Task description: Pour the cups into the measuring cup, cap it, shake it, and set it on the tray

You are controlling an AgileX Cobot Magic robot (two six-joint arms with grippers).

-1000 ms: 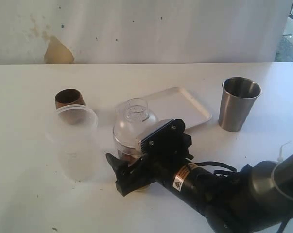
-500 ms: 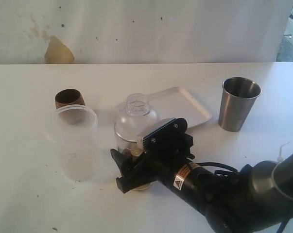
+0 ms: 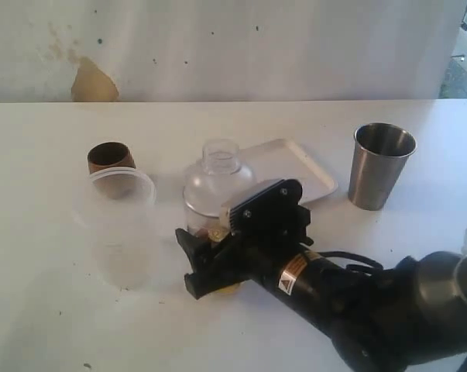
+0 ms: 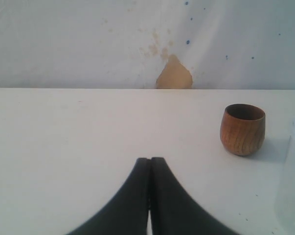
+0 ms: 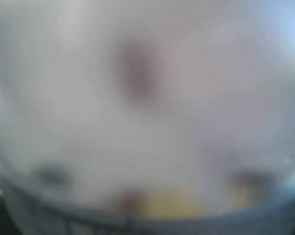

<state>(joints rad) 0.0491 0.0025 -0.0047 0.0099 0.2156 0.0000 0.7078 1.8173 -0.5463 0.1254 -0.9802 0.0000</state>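
My right gripper (image 3: pixel 211 262) is shut on the clear measuring cup (image 3: pixel 216 190), which carries a clear domed cap and stands near the table's middle. The cup fills the right wrist view as a blur (image 5: pixel 147 122), with yellow and brown bits at its base. The brown wooden cup (image 3: pixel 109 157) stands at the back left and also shows in the left wrist view (image 4: pixel 242 129). The steel tumbler (image 3: pixel 380 167) stands upright at the right. The white tray (image 3: pixel 299 169) lies behind the measuring cup. My left gripper (image 4: pixel 150 162) is shut and empty, over bare table.
A frosted translucent plastic cup (image 3: pixel 123 229) stands just left of the measuring cup, in front of the wooden cup; its edge shows in the left wrist view (image 4: pixel 294 181). A white wall with a tan patch (image 3: pixel 92 84) runs behind the table.
The right gripper has lifted the capped measuring cup slightly; the bits inside have shifted. Nothing else has moved.
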